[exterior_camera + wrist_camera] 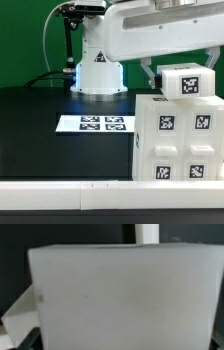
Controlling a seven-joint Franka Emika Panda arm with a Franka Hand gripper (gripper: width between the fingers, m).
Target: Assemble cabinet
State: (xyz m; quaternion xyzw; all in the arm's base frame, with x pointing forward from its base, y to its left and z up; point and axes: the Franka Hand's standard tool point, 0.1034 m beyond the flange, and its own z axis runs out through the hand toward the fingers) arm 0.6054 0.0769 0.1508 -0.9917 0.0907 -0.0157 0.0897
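Note:
The cabinet body [178,140] is a large white box with black-and-white tags, standing at the exterior view's right. A smaller white block [186,82] with one tag sits at the cabinet's top, right under the arm's hand. My gripper [172,72] reaches down around this block; one dark finger [149,72] shows at its left side. In the wrist view the white block [125,297] fills nearly the whole picture between the dark fingers [22,339]. The jaws look shut on the block. Whether the block rests on the cabinet or hangs just above it I cannot tell.
The marker board [96,124] lies flat on the black table [40,130], left of the cabinet. The white robot base [97,72] with blue light stands behind it. A white rail [60,188] runs along the table's front edge.

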